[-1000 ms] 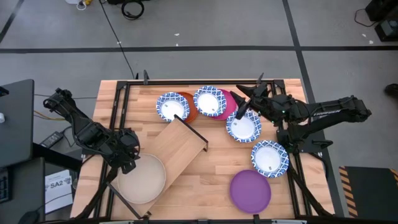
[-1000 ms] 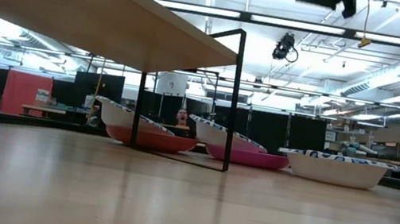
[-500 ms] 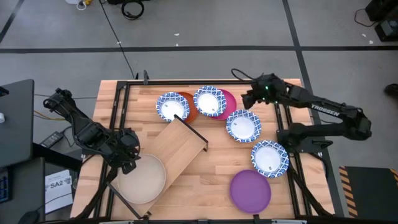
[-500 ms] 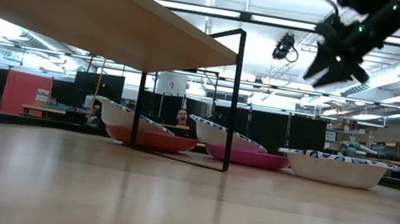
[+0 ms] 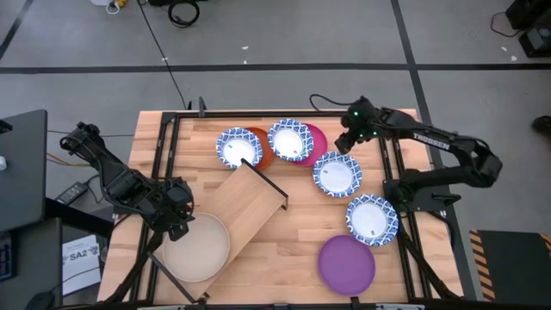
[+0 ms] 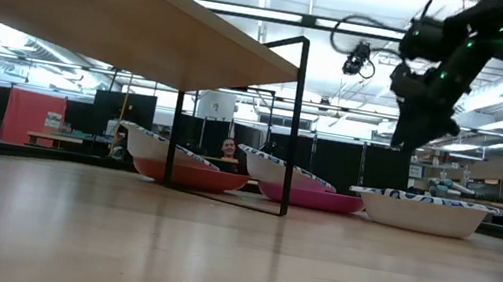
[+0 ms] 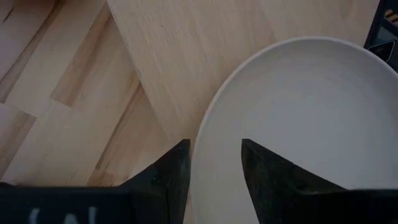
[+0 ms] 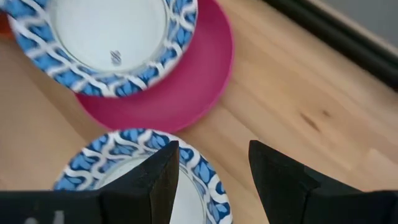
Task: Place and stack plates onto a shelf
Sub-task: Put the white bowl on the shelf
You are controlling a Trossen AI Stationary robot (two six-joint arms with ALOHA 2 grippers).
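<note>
My right tool (image 8: 208,186), parted and empty, hangs above the blue-and-white patterned round plate (image 8: 146,180); rigid, slick, probably breakable, so I'd pinch its rim.

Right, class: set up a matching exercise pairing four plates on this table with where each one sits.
Plates:
1. beige plate
2. magenta plate
3. orange plate
4. purple plate

Places:
A. alone near the table's front edge
B. under a blue-and-white plate, near the right gripper
C. under a blue-and-white plate, beside the shelf
D. at the left gripper

Pairs: 1-D, 2-B, 3-C, 4-A
</note>
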